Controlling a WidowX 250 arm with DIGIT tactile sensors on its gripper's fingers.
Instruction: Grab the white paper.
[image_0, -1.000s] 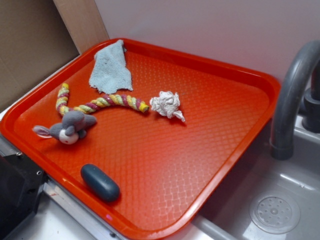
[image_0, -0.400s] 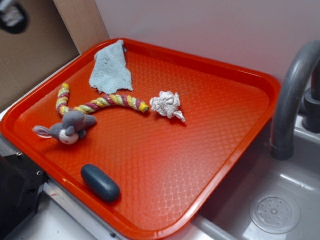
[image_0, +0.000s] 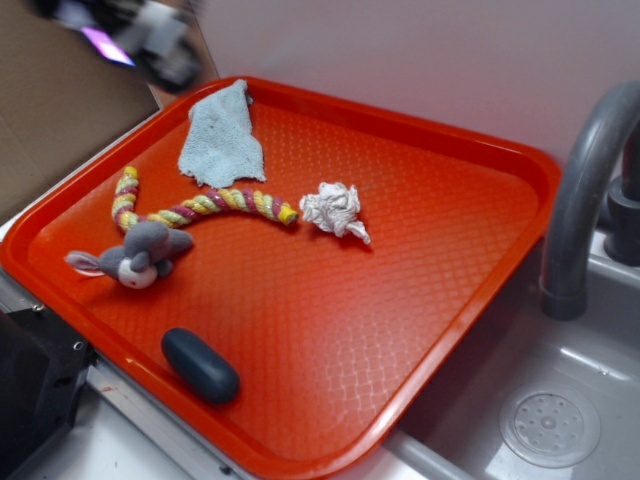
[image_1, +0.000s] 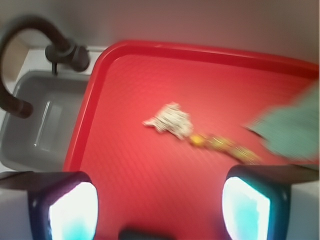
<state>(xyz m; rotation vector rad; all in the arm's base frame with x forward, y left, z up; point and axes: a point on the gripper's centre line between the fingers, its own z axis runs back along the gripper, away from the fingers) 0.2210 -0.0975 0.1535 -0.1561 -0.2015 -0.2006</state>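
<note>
The white paper lay as a crumpled wad near the middle of the red tray, its twisted tail pointing toward the sink side, and nothing was touching it. Just beside it on the other side sat the end of a braided rope in yellow, pink and green, close to the wad but seemingly not quite touching. A pale blue cloth lay flat near the tray's far corner, a grey plush mouse rested beside the rope's other end, and a dark oval object sat near the tray's front edge. A grey faucet arched over the sink next to the tray. The gripper appeared only as a blur at the upper left of the exterior view, well apart from the paper. In the wrist view the two fingers stood wide apart at the bottom corners, holding nothing, with the paper lying between and beyond them on the tray.
</note>
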